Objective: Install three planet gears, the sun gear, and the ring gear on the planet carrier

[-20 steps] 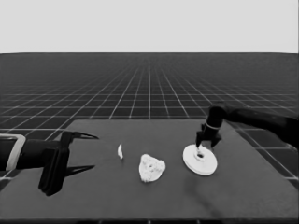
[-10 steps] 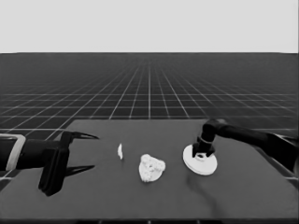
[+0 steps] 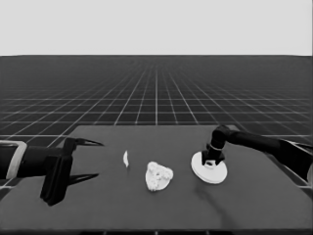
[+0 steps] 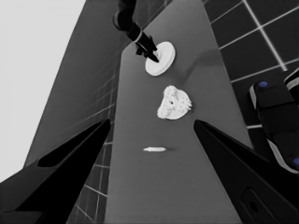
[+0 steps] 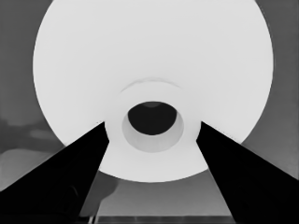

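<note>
**Gears seated, top disc in the grab**

While gears sit on the smaller round part [image 3: 159, 176], left of the right tool [image 3: 212, 161], larger round part [image 3: 209, 168] awaits.
L wrist: left tool [image 4: 152, 135] open, idle.
R wrist: fingers straddle hub, apparently gripping.

Dim, even light, faint shadows, soft blur

A: Table [image 3: 98, 210] layout?
B: Thin white piece [image 3: 125, 158] lay left of centre. Smaller round part [image 3: 158, 176] sat just right of it, gears [image 3: 157, 171] on top.
A: Larger round part [image 3: 209, 169]?
B: Farther right, apart, right gripper [image 3: 211, 157] over its middle. Left gripper [image 3: 89, 159] was over the left end.
</note>
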You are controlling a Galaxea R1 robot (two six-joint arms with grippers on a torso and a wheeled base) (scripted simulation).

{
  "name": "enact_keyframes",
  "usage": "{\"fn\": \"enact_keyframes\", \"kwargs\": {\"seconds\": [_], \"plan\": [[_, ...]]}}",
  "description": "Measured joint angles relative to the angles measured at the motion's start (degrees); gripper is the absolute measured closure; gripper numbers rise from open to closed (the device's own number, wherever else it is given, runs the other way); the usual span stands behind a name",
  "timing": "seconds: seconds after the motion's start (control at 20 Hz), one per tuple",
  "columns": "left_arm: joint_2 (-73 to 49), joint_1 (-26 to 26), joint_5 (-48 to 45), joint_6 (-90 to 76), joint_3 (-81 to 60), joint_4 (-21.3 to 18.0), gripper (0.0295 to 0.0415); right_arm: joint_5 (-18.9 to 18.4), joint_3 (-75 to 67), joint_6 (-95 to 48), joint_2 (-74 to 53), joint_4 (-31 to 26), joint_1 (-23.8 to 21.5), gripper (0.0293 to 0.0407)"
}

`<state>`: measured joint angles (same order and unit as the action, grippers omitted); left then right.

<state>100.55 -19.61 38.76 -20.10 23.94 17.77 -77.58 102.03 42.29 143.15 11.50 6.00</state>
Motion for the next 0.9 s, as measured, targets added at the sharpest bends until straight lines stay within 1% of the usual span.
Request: {"fn": "enact_keyframes", "kwargs": {"seconds": [0.1,0.15,0.2,0.3,0.4,0.6,0.65,0.7,0.75,0.8,0.9], "plan": [[0.0,0.0,0.0,0.0,0.0,0.0,0.0326,0.0,0.0,0.0,0.0,0.0,0.0,0.0351],[0.0,0.0,0.0,0.0,0.0,0.0,0.0326,-3.5,-4.4,1.8,-2.0,-2.3,-3.3,0.0351],[0.0,0.0,0.0,0.0,0.0,0.0,0.0326,-5.4,-6.1,2.4,-2.8,-4.0,-6.4,0.0351],[0.0,0.0,0.0,0.0,0.0,0.0,0.0326,-7.2,-6.8,2.6,-3.2,-5.8,-9.2,0.0351],[0.0,0.0,0.0,0.0,0.0,0.0,0.0326,-7.8,-6.9,2.6,-3.2,-6.5,-10.1,0.0351],[0.0,0.0,0.0,0.0,0.0,0.0,0.0326,-8.1,-6.8,2.6,-3.2,-6.8,-10.4,0.0351],[0.0,0.0,0.0,0.0,0.0,0.0,0.0326,-8.9,-17.2,22.5,0.6,-4.4,-9.5,0.0351],[0.0,0.0,0.0,0.0,0.0,0.0,0.0326,-9.9,-19.4,32.4,11.3,-3.3,-8.7,0.0351],[0.0,0.0,0.0,0.0,0.0,0.0,0.0326,-10.3,-16.3,35.7,19.5,-2.8,-8.2,0.0351],[0.0,0.0,0.0,0.0,0.0,0.0,0.0326,-10.5,-12.7,36.5,24.6,-2.6,-8.0,0.0351],[0.0,0.0,0.0,0.0,0.0,0.0,0.0326,-10.6,-8.2,36.3,29.2,-2.5,-7.7,0.0351]]}}
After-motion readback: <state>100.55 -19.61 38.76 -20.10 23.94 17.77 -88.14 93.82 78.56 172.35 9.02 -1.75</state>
